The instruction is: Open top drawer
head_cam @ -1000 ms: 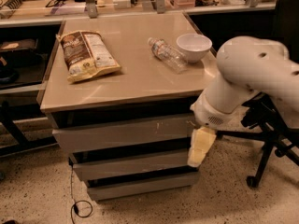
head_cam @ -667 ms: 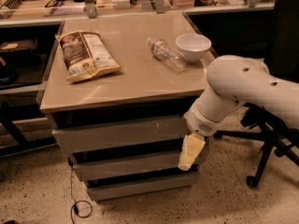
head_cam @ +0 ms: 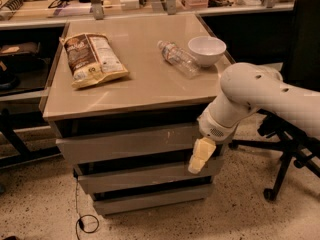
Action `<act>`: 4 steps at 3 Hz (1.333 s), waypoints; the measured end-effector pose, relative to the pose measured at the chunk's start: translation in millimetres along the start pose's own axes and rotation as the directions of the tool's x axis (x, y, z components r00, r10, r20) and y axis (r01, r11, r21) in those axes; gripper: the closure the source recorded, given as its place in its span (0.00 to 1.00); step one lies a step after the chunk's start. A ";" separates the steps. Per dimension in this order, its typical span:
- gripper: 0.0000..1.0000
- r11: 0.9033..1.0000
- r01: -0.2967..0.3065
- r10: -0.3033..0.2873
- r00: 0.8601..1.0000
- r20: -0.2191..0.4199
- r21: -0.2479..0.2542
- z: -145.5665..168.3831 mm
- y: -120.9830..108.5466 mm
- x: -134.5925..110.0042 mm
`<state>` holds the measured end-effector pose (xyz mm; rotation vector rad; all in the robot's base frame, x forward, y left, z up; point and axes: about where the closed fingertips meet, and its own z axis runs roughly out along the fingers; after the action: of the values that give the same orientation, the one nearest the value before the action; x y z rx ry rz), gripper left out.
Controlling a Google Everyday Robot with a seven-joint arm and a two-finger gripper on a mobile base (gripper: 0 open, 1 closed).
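Note:
The top drawer point(head_cam: 127, 143) is the widest grey handle-less front just under the beige tabletop, slanted, with small pale scratches right of centre. It looks closed, flush with the cabinet. My gripper point(head_cam: 200, 156) hangs from the white arm point(head_cam: 250, 96) at the right end of the cabinet. Its pale yellowish tip points down and left, in front of the gap between the top drawer and the second drawer front point(head_cam: 145, 176).
On the tabletop point(head_cam: 150, 84) lie a chip bag point(head_cam: 92, 59), a clear plastic bottle point(head_cam: 178, 59) on its side and a white bowl point(head_cam: 206, 50). A third drawer front point(head_cam: 150, 199) is lowest. A black office chair point(head_cam: 292, 134) stands right. A cable point(head_cam: 85, 219) lies on the floor.
The arm and gripper have moved left, from beside the cabinet's right edge to in front of the drawer fronts' right end. The drawers have not moved.

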<state>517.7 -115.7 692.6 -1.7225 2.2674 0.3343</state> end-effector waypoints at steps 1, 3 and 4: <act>0.00 0.999 -0.006 0.007 1.000 -0.003 0.036 -7.3 -13.6 5.4; 0.00 0.998 -0.026 0.026 1.000 -0.006 0.057 7.6 -34.9 15.3; 0.00 0.999 -0.030 0.031 0.999 -0.008 0.045 13.4 -33.6 17.1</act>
<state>546.7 -135.4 673.5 -1.6719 2.2914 0.2801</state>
